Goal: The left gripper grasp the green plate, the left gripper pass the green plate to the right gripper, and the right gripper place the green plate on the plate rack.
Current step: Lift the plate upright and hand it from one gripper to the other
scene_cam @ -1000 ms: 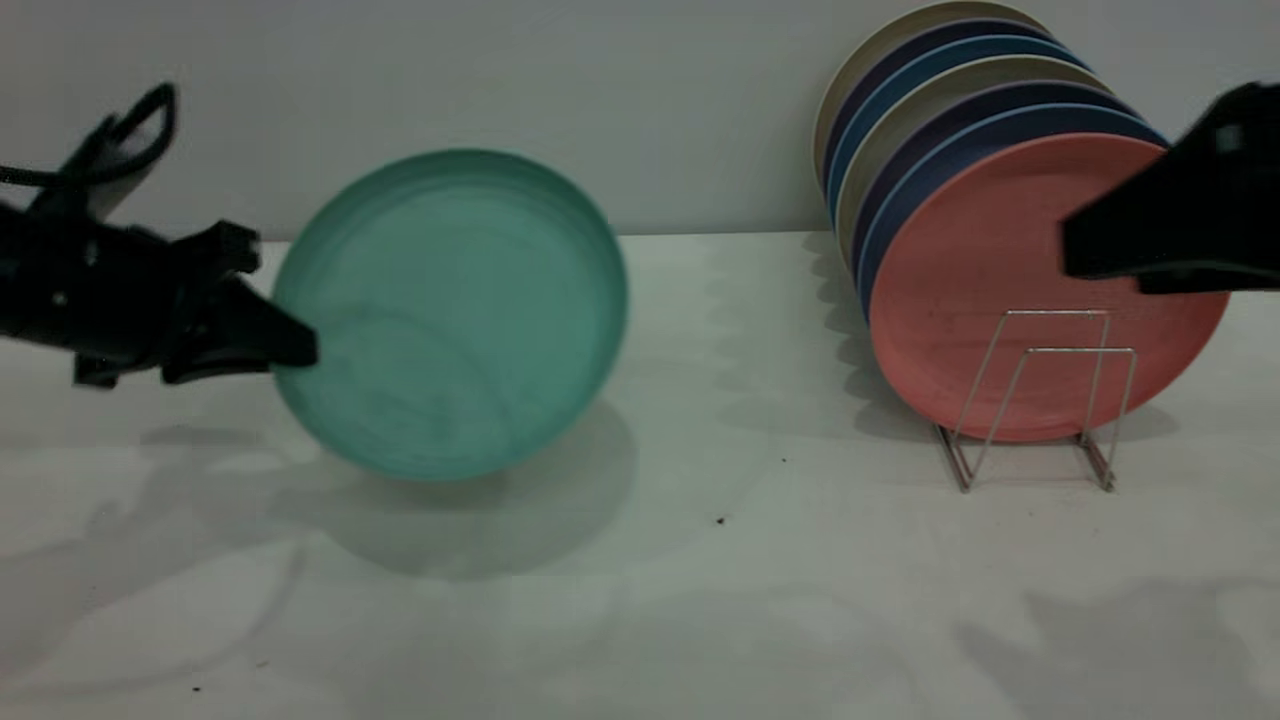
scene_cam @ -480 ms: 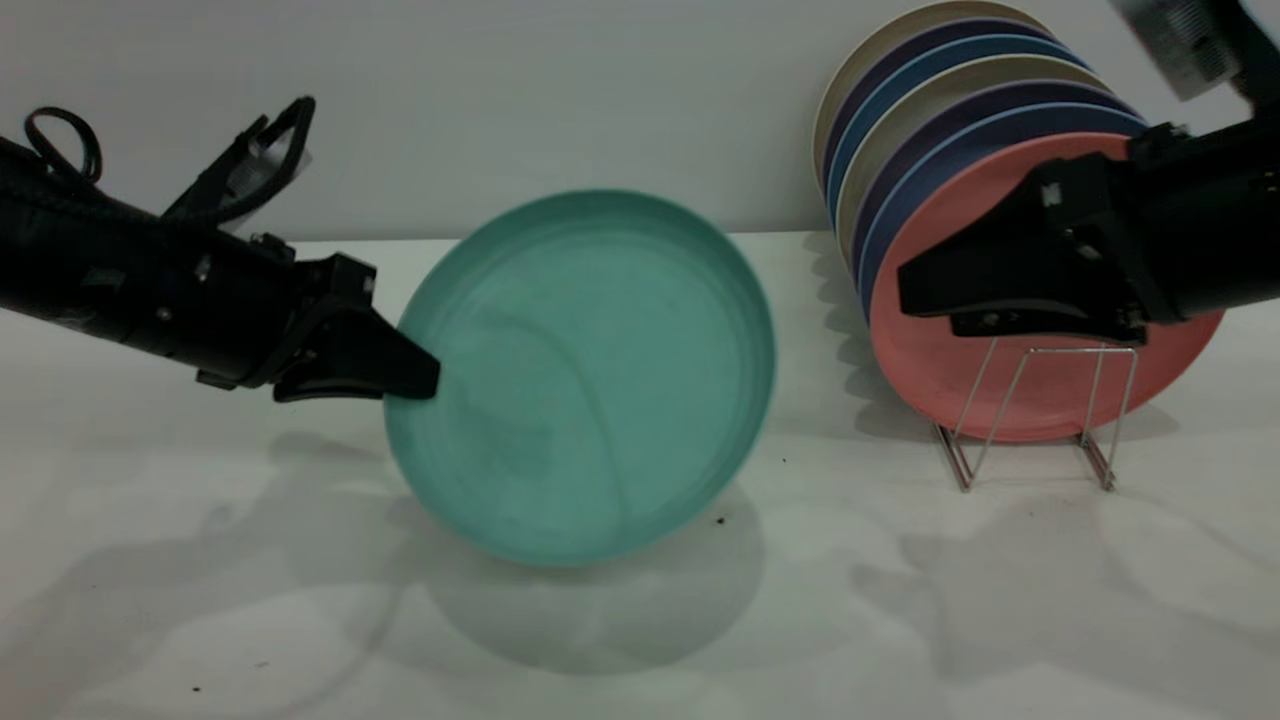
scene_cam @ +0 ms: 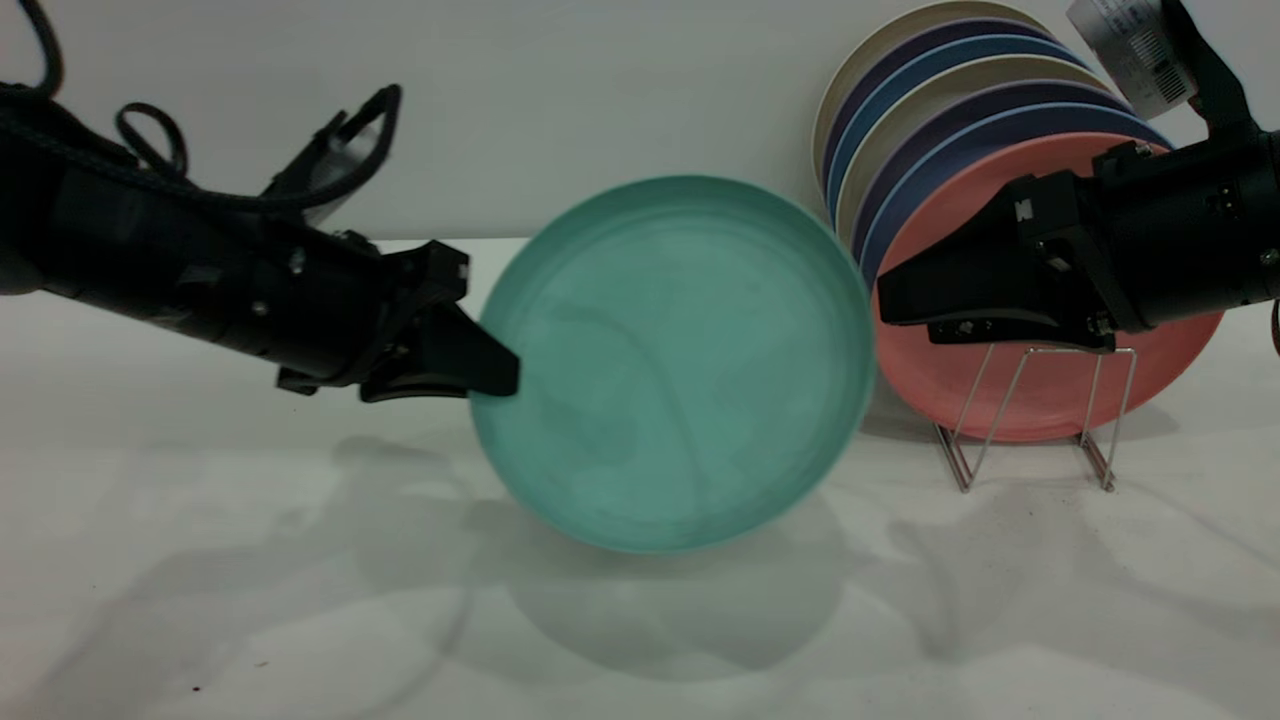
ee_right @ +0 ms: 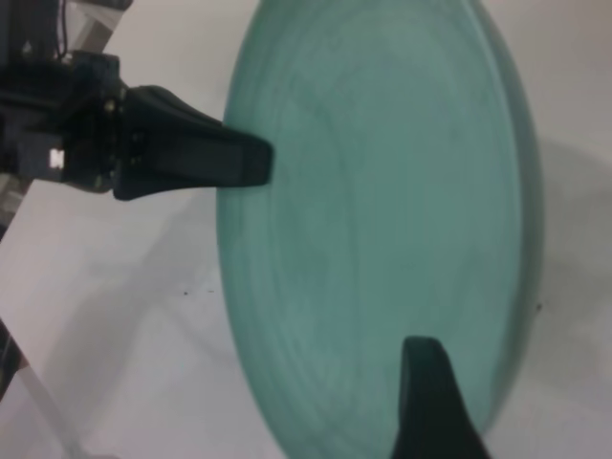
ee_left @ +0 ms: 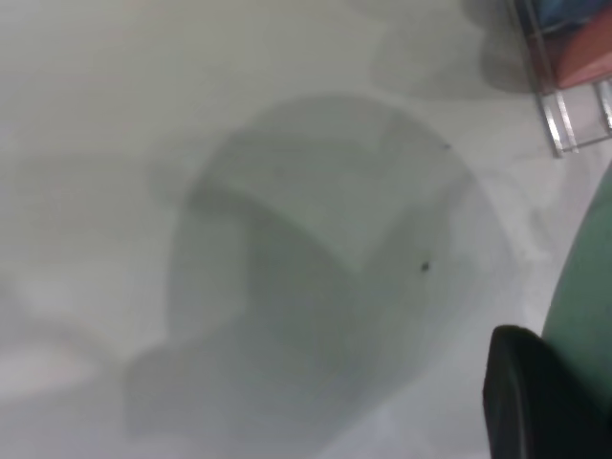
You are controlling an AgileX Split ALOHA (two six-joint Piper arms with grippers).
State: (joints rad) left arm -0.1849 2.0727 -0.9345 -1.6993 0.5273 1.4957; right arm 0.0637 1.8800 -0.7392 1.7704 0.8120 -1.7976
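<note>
The green plate (scene_cam: 680, 360) hangs upright above the table, its hollow face toward the exterior camera. My left gripper (scene_cam: 500, 375) is shut on its left rim; in the left wrist view one finger (ee_left: 531, 402) lies against the green plate (ee_left: 588, 306). My right gripper (scene_cam: 885, 305) is level with the plate's right rim and open. In the right wrist view one finger (ee_right: 430, 402) stands over the plate's face (ee_right: 373, 191) near that rim; the other finger is hidden. The plate rack (scene_cam: 1030, 400) stands at the right.
The rack holds a salmon-pink plate (scene_cam: 960, 380) in front, with blue, dark and cream plates (scene_cam: 900, 110) stacked behind it. Two wire loops stand in front of the pink plate. The white table (scene_cam: 300, 560) lies below and a wall stands behind.
My left gripper has carried the green plate to the right, toward the rack. My right gripper has come in from the right edge to the plate's right rim.
</note>
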